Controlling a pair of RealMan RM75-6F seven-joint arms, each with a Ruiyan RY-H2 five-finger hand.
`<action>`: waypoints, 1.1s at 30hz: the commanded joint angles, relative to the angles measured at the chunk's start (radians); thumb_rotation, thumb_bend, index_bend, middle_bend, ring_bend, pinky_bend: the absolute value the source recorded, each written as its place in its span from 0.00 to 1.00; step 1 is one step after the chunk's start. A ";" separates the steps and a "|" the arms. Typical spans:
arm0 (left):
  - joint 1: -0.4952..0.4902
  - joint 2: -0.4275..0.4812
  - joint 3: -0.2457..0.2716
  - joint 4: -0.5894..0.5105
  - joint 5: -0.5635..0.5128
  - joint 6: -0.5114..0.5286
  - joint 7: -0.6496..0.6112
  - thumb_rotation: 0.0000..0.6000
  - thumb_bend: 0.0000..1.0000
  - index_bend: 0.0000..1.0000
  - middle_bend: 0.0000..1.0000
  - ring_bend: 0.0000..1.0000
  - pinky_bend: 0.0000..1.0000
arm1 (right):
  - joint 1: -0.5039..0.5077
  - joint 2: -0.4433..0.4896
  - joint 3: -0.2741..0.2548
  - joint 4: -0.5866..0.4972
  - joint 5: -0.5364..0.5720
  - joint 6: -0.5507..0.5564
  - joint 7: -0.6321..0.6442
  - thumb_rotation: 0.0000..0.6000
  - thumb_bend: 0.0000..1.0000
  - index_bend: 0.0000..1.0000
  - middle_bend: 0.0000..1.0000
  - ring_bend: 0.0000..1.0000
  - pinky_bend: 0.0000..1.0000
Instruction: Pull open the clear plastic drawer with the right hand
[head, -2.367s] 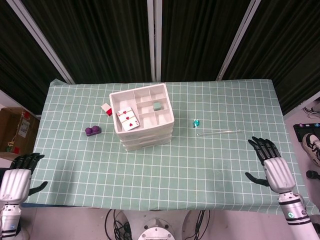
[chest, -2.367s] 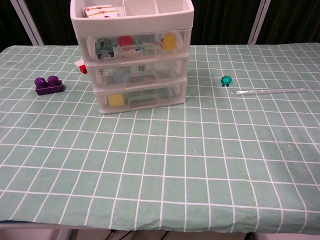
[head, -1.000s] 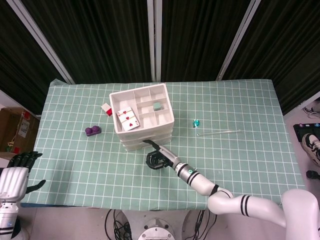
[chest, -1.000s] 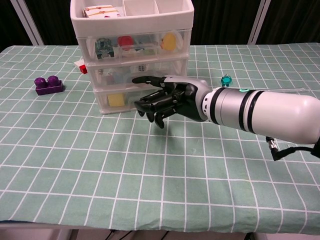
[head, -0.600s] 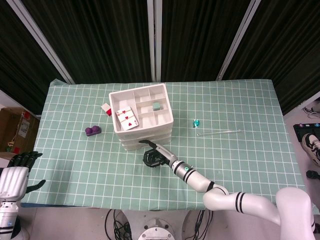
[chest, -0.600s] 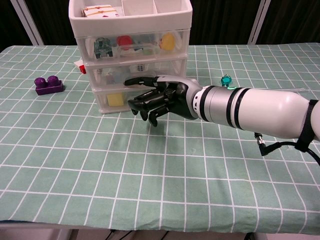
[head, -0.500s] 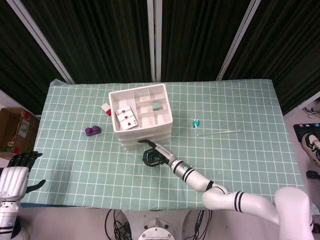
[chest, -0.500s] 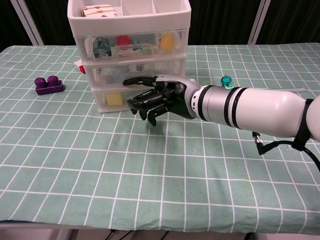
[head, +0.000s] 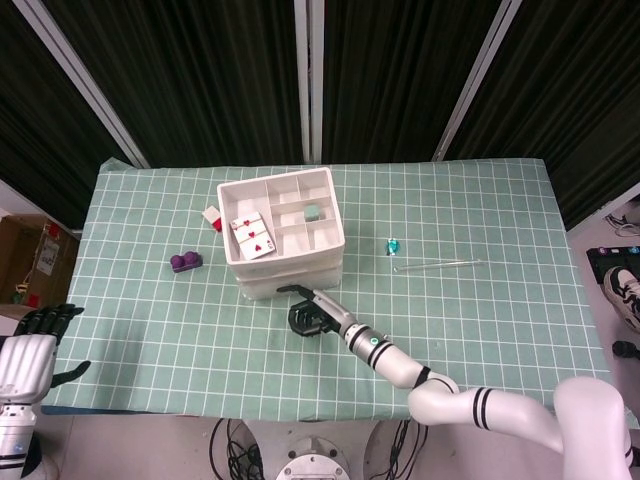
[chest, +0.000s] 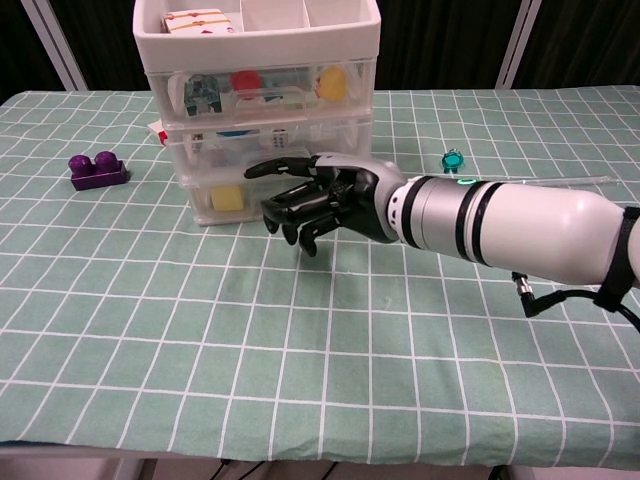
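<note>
The white drawer unit (chest: 262, 60) (head: 285, 240) stands at the back left of the table, with three clear drawers stacked under an open top tray. The middle drawer is slightly open. My right hand (chest: 318, 200) (head: 312, 316) is against the lower part of the unit's front. Its index finger lies across the seam between the middle and bottom drawers, and its curled fingers (chest: 290, 218) cover the bottom drawer's handle. Whether they grip the handle is hidden. My left hand (head: 32, 352) hangs off the table's near left corner, fingers apart and holding nothing.
A purple brick (chest: 97, 170) (head: 185, 262) and a small red-and-white block (chest: 157, 131) lie left of the unit. A teal piece (chest: 453, 159) and a clear rod (chest: 540, 183) lie to its right. A cardboard box (head: 25, 262) stands beyond the table's left edge.
My right arm came in from the near right corner to the drawer fronts. Over the last second the unit slid slightly left, and the hand has now eased a little rightward.
</note>
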 joint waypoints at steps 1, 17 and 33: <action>0.000 -0.001 0.001 0.001 0.001 0.000 -0.003 1.00 0.05 0.22 0.20 0.16 0.19 | -0.018 0.013 -0.019 -0.025 -0.018 0.014 -0.003 1.00 0.44 0.27 0.60 0.64 0.70; 0.008 -0.012 0.002 0.019 0.003 0.013 -0.020 1.00 0.05 0.22 0.20 0.16 0.19 | -0.141 0.181 -0.195 -0.244 -0.239 0.275 -0.274 1.00 0.44 0.00 0.57 0.64 0.70; 0.002 -0.010 -0.003 0.007 0.005 0.010 -0.011 1.00 0.05 0.22 0.20 0.16 0.19 | -0.099 0.285 -0.145 -0.306 -0.058 0.284 -0.533 1.00 0.44 0.08 0.59 0.64 0.70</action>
